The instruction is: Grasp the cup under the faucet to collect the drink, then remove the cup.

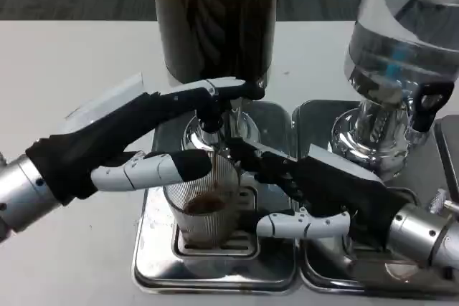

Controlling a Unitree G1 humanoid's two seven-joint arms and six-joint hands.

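A clear ribbed cup [204, 209] stands on the steel drip tray [215, 271] directly under the faucet [210, 125] of the dark drink dispenser [215, 19]. A little dark liquid lies in the cup's bottom. My left hand [136, 148] reaches in from the left: its upper fingers rest along the faucet lever [240, 89], and its thumb lies across the cup's back-left rim. My right hand [323, 191] comes from the right and is open beside the cup, dark fingers at its far right side and thumb low beside its base.
A second dispenser [401, 26] with clear liquid stands at the right on its own steel tray [337, 281], with a black tap handle [430, 102]. Bare white table [64, 69] stretches to the left.
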